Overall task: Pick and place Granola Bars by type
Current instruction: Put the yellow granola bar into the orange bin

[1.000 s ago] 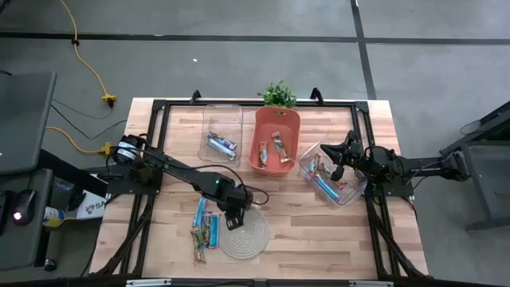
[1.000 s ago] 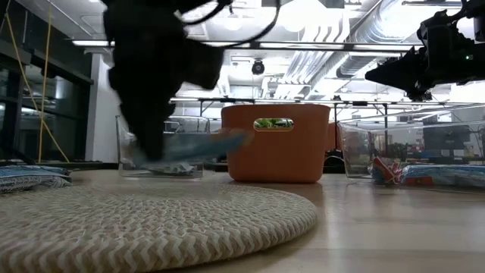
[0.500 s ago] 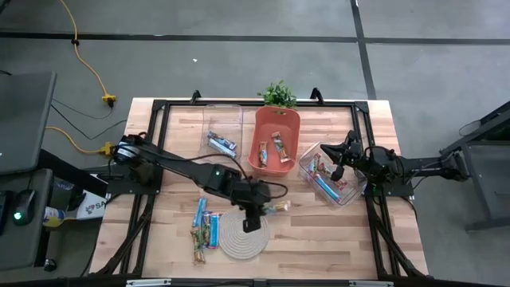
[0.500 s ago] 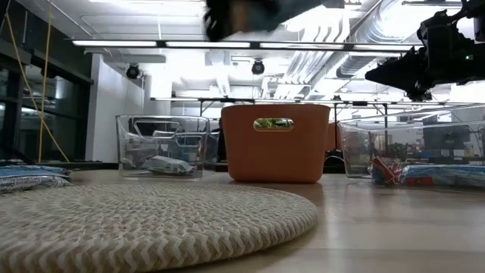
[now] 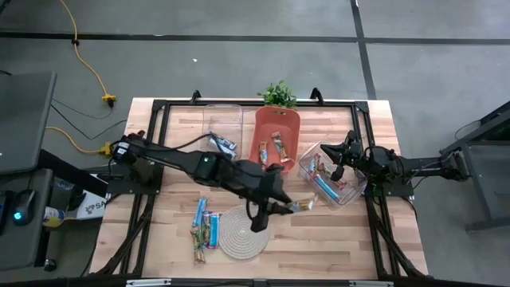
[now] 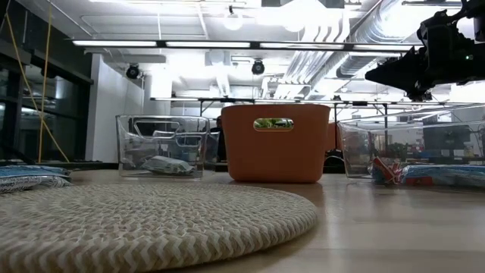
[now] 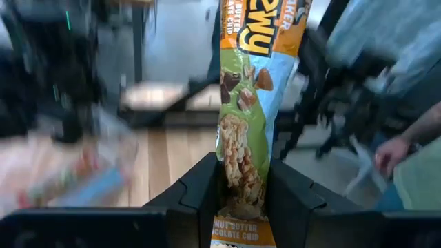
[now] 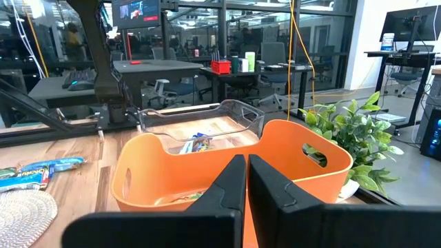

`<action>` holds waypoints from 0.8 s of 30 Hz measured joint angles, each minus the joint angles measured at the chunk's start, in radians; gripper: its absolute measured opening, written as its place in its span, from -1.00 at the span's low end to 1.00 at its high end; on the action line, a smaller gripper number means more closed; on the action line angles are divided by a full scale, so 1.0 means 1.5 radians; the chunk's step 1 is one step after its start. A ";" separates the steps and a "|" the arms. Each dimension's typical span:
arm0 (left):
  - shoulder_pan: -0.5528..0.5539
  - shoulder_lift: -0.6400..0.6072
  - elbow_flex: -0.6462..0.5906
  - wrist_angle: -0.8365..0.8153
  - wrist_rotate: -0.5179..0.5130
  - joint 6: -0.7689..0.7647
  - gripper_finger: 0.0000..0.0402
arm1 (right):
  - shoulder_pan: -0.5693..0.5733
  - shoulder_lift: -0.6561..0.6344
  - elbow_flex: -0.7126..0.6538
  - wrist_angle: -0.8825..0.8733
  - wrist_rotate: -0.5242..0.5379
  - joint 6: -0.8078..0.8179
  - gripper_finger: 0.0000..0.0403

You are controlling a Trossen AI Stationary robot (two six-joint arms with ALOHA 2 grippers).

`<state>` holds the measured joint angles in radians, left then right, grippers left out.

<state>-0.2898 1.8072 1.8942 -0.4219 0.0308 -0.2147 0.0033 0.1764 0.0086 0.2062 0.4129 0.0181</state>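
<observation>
My left gripper (image 5: 284, 207) hangs over the table's middle, just right of the round woven mat (image 5: 243, 232), shut on a green-brown granola bar (image 7: 248, 103). In the high view the bar (image 5: 301, 206) points toward the right clear bin (image 5: 351, 194). Several more bars (image 5: 204, 227) lie flat on the wood left of the mat. Others lie in the far clear bin (image 5: 221, 142), the orange basket (image 5: 275, 147) and the right bin. My right gripper (image 5: 339, 166) waits shut above the right bin. My left gripper pinches the green-brown bar between its two fingers (image 7: 207, 189), one on each long edge, near the bar's one end (image 7: 241, 176). The fingers lie across the bar, which sticks up from their tips. It hangs clear of the table, pointing toward the table's right side.
A small green plant (image 5: 279, 94) stands at the far edge behind the orange basket. A black frame (image 5: 159, 108) runs round the tabletop. Bare wood lies between the mat and the right bin. A person's hand (image 7: 389, 151) shows beyond the table in the left wrist view.
My left gripper has risen from beside the loose bars with the green-brown bar and swung over the mat toward the table's right. It has tipped up from pointing down to nearly level. The bar is lifted clear.
</observation>
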 joint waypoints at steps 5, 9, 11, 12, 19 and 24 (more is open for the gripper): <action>0.011 0.000 0.052 0.027 -0.033 0.026 -0.50 | 0.000 0.000 0.000 0.000 0.000 0.000 -1.00; 0.030 0.000 0.077 0.055 -0.106 0.035 -0.50 | 0.000 0.000 0.000 0.000 0.000 0.000 -1.00; 0.044 0.000 0.090 0.056 -0.152 0.012 -0.50 | 0.000 0.000 0.000 0.000 0.000 0.000 -1.00; 0.052 0.000 0.095 0.059 -0.181 -0.012 -0.50 | 0.000 0.000 0.000 0.000 0.000 0.000 -1.00; 0.109 0.000 0.096 0.023 -0.334 -0.199 -0.50 | 0.000 0.000 0.000 0.000 0.000 0.000 -1.00; 0.164 0.008 0.094 -0.057 -0.339 -0.298 -0.50 | 0.000 0.000 0.000 0.000 0.000 0.000 -1.00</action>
<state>-0.0442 1.8191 2.0357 -0.5067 -0.4778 -0.6615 0.0032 0.1764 0.0086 0.2066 0.4127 0.0181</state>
